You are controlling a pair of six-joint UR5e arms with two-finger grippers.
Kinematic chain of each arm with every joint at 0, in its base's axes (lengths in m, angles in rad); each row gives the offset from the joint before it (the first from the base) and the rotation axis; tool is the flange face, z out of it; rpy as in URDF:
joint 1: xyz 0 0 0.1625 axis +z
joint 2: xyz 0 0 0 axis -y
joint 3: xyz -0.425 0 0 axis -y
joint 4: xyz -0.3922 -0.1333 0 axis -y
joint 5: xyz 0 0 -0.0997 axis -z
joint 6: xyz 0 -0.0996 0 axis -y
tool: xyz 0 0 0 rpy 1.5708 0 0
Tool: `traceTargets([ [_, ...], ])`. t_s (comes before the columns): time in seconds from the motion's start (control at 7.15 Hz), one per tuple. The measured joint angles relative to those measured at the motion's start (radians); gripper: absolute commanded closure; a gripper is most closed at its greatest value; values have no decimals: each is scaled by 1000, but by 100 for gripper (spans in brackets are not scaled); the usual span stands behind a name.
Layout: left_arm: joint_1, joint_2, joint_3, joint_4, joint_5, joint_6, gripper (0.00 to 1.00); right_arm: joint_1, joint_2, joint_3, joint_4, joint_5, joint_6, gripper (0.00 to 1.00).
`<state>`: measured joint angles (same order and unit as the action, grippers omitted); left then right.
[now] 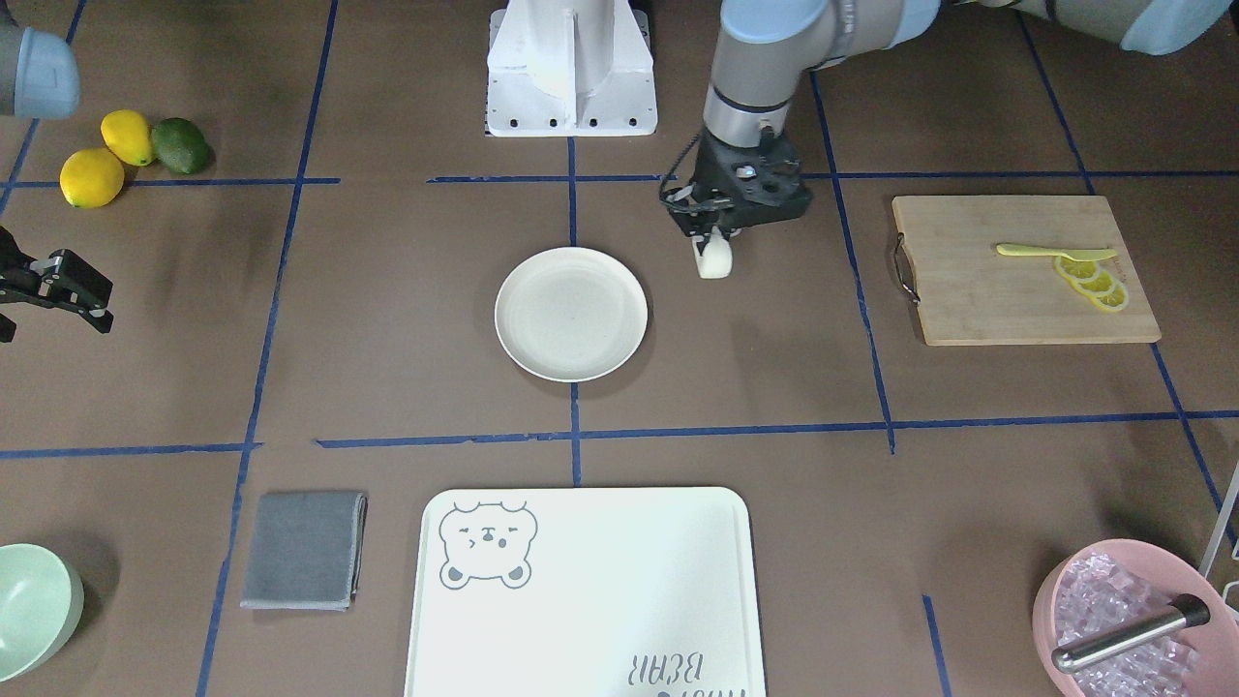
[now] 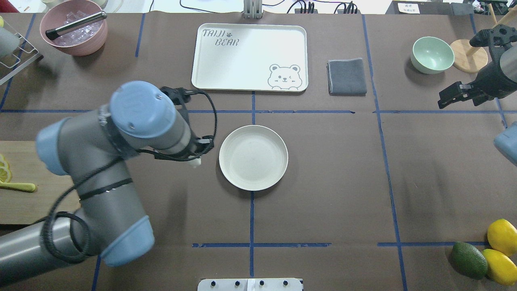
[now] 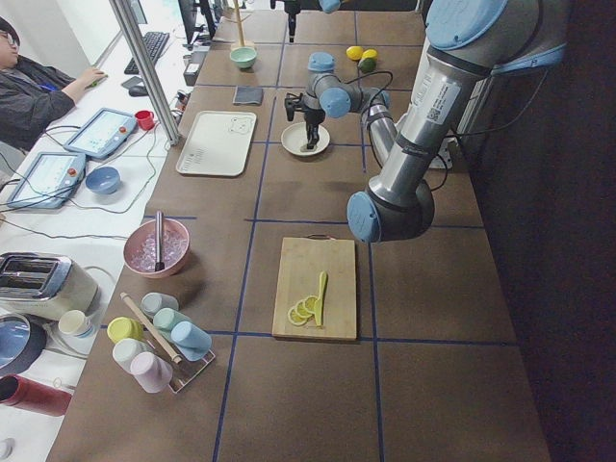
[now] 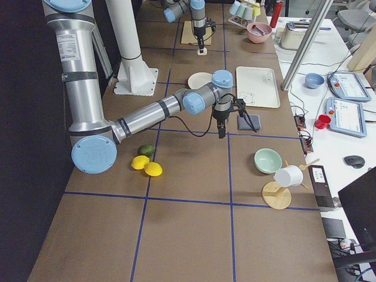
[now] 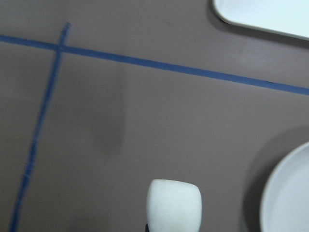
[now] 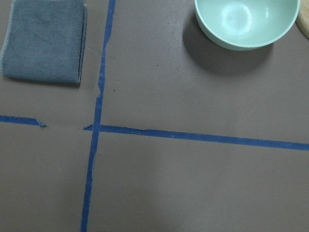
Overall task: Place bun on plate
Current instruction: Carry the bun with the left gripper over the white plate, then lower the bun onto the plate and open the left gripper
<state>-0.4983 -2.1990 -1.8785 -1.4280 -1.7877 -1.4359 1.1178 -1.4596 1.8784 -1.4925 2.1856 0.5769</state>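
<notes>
The small white bun (image 1: 715,259) hangs in my left gripper (image 1: 714,244), which is shut on its upper end and points down. The overhead view shows only the bun's tip (image 2: 196,162) under the wrist, just left of the plate (image 2: 253,157). The round cream plate (image 1: 571,313) lies at the table's middle with nothing on it. In the left wrist view the bun (image 5: 174,205) is at the bottom centre and the plate's rim (image 5: 285,193) at the right edge. My right gripper (image 2: 458,96) hovers far off near the green bowl, looks open and holds nothing.
Beyond the plate lie a white bear-print tray (image 2: 226,60) and a grey cloth (image 2: 347,76). A mint-green bowl (image 2: 432,54) and a wooden stand are at the far right. A cutting board (image 1: 978,290) with lemon slices, a pink ice bowl (image 2: 74,30), lemons and an avocado (image 2: 468,259) sit around the edges.
</notes>
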Motion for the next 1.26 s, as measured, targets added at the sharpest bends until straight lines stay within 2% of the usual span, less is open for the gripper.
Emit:
traceTargets([
  [0.42, 79, -238, 284, -38, 89, -95, 68, 42, -41, -2, 8, 1, -66, 0],
  [0.7, 83, -287, 418, -132, 108, -104, 68, 106, -85, -6, 22, 35, -145, 0],
  [1.12, 84, -290, 458, -166, 129, -66, 49, 217, -147, -11, 24, 112, -272, 0],
  [1.26, 84, -287, 464, -167, 134, -46, 32, 245, -160, -16, 24, 132, -289, 0],
])
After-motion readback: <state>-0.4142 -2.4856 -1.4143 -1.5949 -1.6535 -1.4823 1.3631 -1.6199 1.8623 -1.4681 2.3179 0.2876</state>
